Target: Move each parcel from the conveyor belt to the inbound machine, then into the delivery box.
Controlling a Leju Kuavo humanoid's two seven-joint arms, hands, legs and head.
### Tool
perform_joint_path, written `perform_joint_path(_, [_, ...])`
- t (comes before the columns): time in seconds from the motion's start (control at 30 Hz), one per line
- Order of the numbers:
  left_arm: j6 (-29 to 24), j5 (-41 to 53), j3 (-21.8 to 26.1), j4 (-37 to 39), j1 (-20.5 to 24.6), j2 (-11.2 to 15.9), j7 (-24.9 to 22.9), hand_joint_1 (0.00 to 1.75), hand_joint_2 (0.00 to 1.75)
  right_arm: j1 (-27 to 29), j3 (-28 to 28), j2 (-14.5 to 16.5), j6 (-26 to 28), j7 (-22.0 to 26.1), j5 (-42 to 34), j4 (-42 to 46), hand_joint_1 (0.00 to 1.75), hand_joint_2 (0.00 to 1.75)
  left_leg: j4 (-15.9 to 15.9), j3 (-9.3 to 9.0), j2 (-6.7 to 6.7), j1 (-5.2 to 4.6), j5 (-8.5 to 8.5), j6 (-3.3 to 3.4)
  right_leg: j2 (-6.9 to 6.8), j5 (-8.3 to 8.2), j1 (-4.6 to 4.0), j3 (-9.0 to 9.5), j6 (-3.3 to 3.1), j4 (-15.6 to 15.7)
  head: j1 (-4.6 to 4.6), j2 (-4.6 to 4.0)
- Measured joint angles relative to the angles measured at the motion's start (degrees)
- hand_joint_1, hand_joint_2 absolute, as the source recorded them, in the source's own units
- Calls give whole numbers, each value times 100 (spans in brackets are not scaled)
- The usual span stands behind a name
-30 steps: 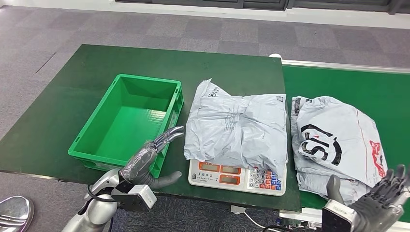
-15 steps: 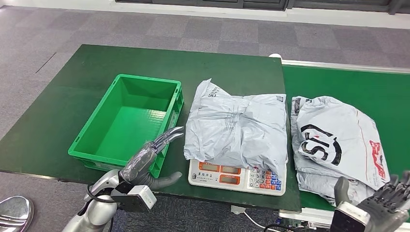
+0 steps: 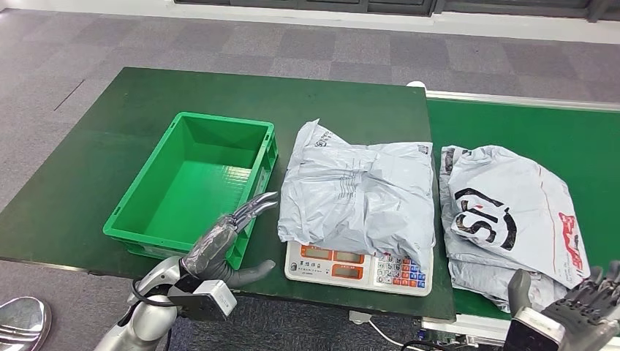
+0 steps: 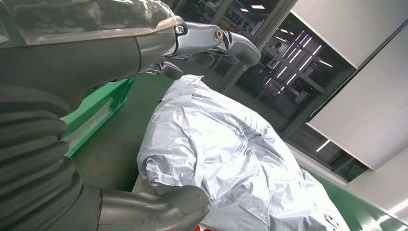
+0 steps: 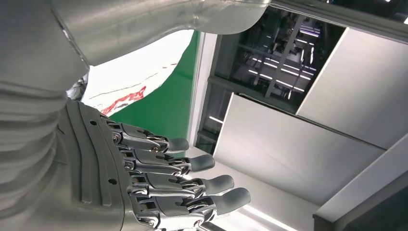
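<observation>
A green crate (image 3: 191,183) is sitting on the left part of the dark green table (image 3: 110,131), with nothing lying inside it. The left hand (image 3: 219,241) is hovering just beside the crate's near right corner, its fingers (image 3: 252,207) stretched out straight and apart from the thumb, gripping nothing. Next along, a grey parcel (image 3: 358,197) is lying crumpled on top of the inbound machine (image 3: 358,267), a white scale with orange displays and a coloured keypad; small dark print is showing on the parcel's wrapper, too small to read. Further right, a second grey parcel (image 3: 508,219) is resting on the brighter green conveyor belt (image 3: 534,131), carrying a large black logo and red lettering that cannot be made out. At the far right, the right hand (image 3: 585,307) is hanging near that parcel's front edge, its fingers (image 5: 192,178) extended and slightly spread, touching nothing.
</observation>
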State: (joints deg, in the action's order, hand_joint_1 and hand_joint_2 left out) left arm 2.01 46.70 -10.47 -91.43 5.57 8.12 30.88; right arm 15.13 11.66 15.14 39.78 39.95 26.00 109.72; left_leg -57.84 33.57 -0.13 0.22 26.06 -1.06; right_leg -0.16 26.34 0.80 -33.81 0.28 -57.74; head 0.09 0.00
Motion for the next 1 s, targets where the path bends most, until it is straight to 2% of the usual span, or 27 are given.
perform_joint_path(1.0, [-11, -16, 129, -98, -263, 51, 17, 0, 175, -1, -21, -47, -17, -2, 91, -93, 0, 175, 0, 0, 0, 0, 0, 0, -1, 0, 0, 0, 0, 0, 0, 0])
